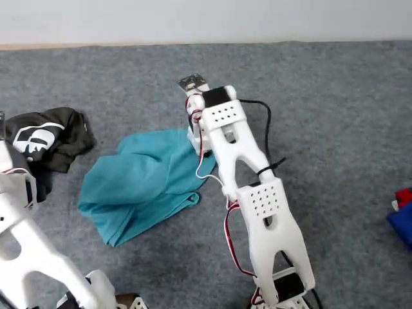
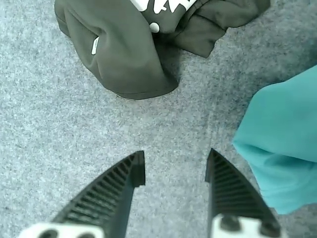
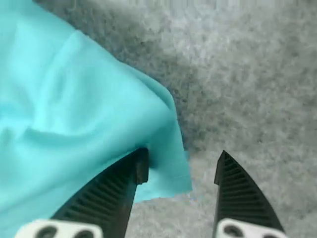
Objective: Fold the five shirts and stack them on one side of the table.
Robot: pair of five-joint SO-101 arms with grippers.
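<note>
High view: a crumpled teal cotton shirt [image 1: 143,183] is lying mid grey felt-like tabletop [image 1: 335,109], long axis running diag. from far right to near left. A bunched dark olive shirt w/ white print [image 1: 48,136] is sitting just beside it at the left edge. Red & blue fabric [image 1: 403,215] is peeking in at the right edge. The white right arm [image 1: 241,154] is hanging over the teal shirt's far-right edge.

Left wrist view: left jaws are standing apart, holding nothing, over bare tabletop betw. the two shirts.

Right wrist view: right jaws are gaping, gripping nothing, one over the teal corner, the other over bare tabletop. Right arm is nearer, so probably a pinch on that corner is coming
</note>
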